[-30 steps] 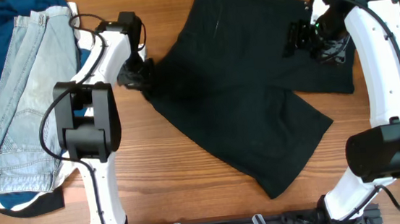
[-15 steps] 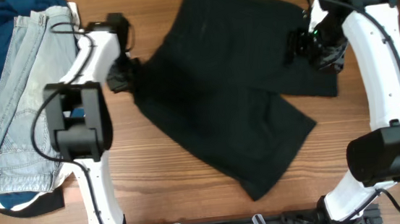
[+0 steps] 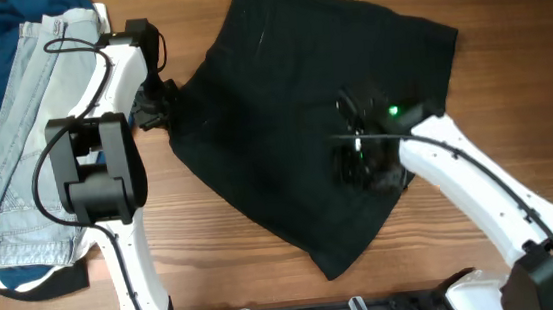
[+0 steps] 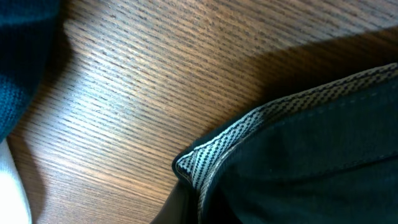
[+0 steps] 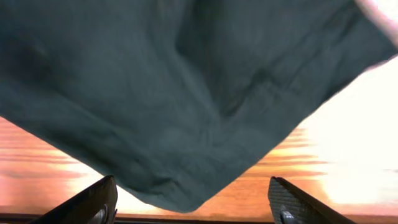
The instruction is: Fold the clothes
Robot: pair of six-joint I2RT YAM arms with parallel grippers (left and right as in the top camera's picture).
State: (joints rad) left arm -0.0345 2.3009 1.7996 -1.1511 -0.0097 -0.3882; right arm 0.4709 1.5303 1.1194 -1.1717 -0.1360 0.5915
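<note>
My left gripper point(image 3: 164, 105), clamped on the waistband point(image 4: 280, 109), has dragged the shorts point(image 3: 281, 94) left. My right gripper point(image 3: 366, 162), spread wide and empty, can start folding.

Two robot arms in white and black.
The left arm point(image 3: 129, 243) and the right arm point(image 3: 481, 195) have smooth white shells on the long links and bulky black housings at the joints. Thin black cables point(image 3: 74, 45) run in loose loops on the outside of each arm. A small green light point(image 3: 391, 113) shines on the black wrist of the right arm. Its two fingers point(image 5: 93, 202) are dark grey, each with a round screw low down.
</note>
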